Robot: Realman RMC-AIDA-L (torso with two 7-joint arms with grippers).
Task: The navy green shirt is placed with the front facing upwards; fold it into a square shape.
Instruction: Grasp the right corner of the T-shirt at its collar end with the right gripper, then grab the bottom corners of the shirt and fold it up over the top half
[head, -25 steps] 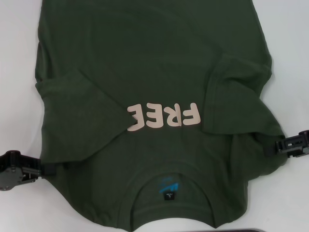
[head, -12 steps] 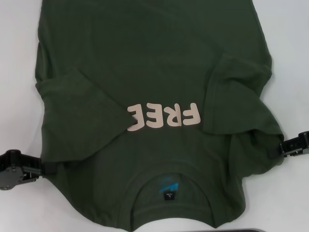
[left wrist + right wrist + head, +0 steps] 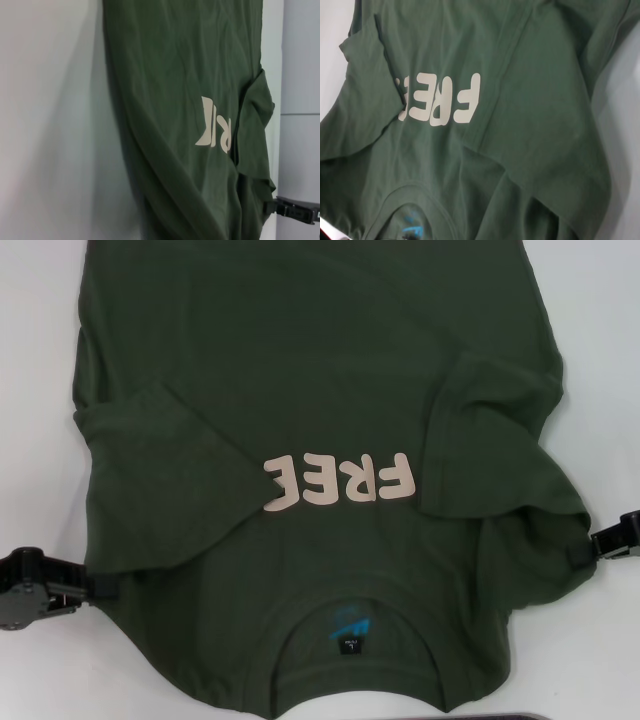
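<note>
Navy green shirt (image 3: pixel 320 390) between low, seemingly level pincers

The navy green shirt (image 3: pixel 320 440) carries one legible word across its chest: "FREE" (image 3: pixel 338 480), in thick, rounded, pale pink capitals. From the head view the letters stand upside down, since the collar lies toward the robot, and the folded-in sleeve covers the edge of the final letter, so anything printed after it stays hidden. The right wrist view shows the same word (image 3: pixel 440 99), again partly overlapped by a fold of cloth. In the left wrist view only a piece of the lettering (image 3: pixel 214 130) shows, not enough to read alone. Inside the collar sit a blue print (image 3: pixel 345 623) and a small black tag (image 3: pixel 350 641); their markings are too small to make out.
</note>
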